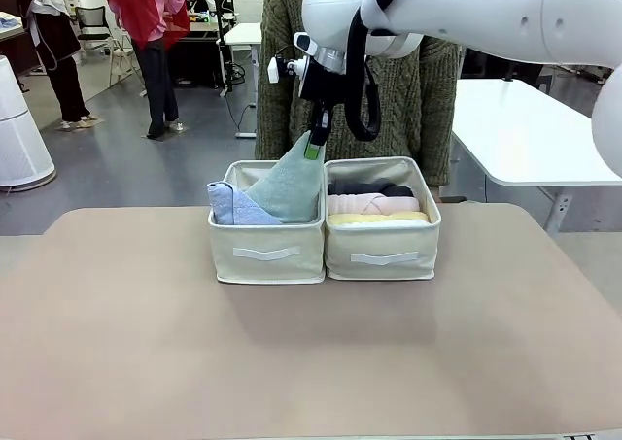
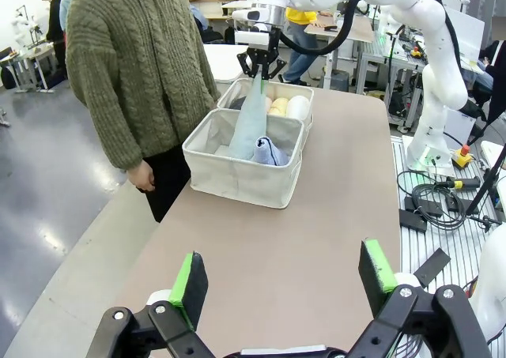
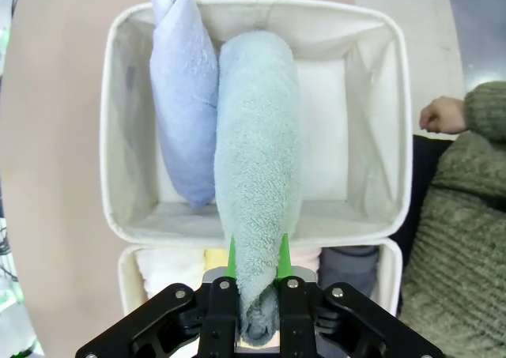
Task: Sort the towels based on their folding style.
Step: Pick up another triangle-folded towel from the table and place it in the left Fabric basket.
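Note:
My right gripper (image 1: 313, 149) (image 3: 257, 257) is shut on the tip of the grey-teal cone towel (image 1: 290, 186) (image 3: 257, 164) (image 2: 250, 119), whose wide end hangs down into the left beige bin (image 1: 266, 253) (image 3: 379, 137). A light blue cone towel (image 1: 236, 207) (image 3: 183, 89) (image 2: 269, 149) lies in that same bin beside it. The right bin (image 1: 384, 255) holds rolled towels: dark grey (image 1: 371, 188), pink (image 1: 374, 203), yellow (image 1: 379, 218) and a white one (image 2: 298, 107). My left gripper (image 2: 285, 283) hovers open over the near end of the table, far from the bins.
A person in an olive knit sweater (image 1: 428, 90) (image 2: 138, 65) stands behind the bins, one hand (image 3: 443, 114) close to the left bin's far wall. The tan table (image 1: 292, 362) spreads wide in front of the bins.

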`<state>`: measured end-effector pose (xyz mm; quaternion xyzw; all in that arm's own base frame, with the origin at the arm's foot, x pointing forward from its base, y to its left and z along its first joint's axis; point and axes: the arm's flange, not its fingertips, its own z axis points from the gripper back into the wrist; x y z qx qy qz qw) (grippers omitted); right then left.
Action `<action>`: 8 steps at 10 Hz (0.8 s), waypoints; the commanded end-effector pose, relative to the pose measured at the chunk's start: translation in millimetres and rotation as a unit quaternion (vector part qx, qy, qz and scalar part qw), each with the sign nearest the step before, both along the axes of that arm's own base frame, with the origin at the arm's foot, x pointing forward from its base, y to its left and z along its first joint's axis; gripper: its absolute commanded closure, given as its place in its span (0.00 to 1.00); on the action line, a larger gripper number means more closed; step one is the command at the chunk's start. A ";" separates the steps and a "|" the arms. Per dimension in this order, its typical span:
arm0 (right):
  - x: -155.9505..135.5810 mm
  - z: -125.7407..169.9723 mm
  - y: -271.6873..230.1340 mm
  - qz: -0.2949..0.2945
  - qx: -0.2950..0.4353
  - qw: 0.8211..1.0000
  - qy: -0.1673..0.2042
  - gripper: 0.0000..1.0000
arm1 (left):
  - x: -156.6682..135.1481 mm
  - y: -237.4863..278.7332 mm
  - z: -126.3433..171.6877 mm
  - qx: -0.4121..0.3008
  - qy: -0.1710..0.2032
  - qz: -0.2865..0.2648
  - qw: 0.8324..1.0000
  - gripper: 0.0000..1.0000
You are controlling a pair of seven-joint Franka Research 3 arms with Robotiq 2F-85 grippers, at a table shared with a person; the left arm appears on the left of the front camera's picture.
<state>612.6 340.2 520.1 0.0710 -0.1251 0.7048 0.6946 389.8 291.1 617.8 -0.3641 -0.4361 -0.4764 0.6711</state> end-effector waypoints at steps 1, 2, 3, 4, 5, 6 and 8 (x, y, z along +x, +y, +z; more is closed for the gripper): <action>13.1 -1.5 5.6 0.025 0.006 1.000 -0.008 0.83 | -1.7 0.1 1.3 -0.004 -0.006 0.003 1.000 0.00; 14.6 -7.7 6.4 0.033 0.007 0.999 -0.006 0.83 | -1.7 0.1 1.3 -0.004 -0.006 0.003 1.000 0.00; 15.9 -13.4 7.5 0.039 0.007 0.999 -0.004 0.83 | -1.7 0.1 1.3 -0.004 -0.006 0.003 1.000 0.00; 17.0 -19.8 8.4 0.045 0.004 0.999 -0.002 0.83 | -1.7 0.1 1.3 -0.004 -0.006 0.003 1.000 0.00; 18.3 -25.5 9.0 0.046 0.004 0.999 0.004 0.83 | -1.7 0.1 1.3 -0.004 -0.006 0.003 1.000 0.00; 19.2 -30.6 10.1 0.046 0.003 0.999 0.009 0.83 | -1.7 0.1 1.3 -0.004 -0.006 0.003 1.000 0.00; 19.8 -39.5 13.0 0.047 -0.004 0.999 0.017 0.83 | -1.7 0.1 1.3 -0.004 -0.006 0.003 1.000 0.00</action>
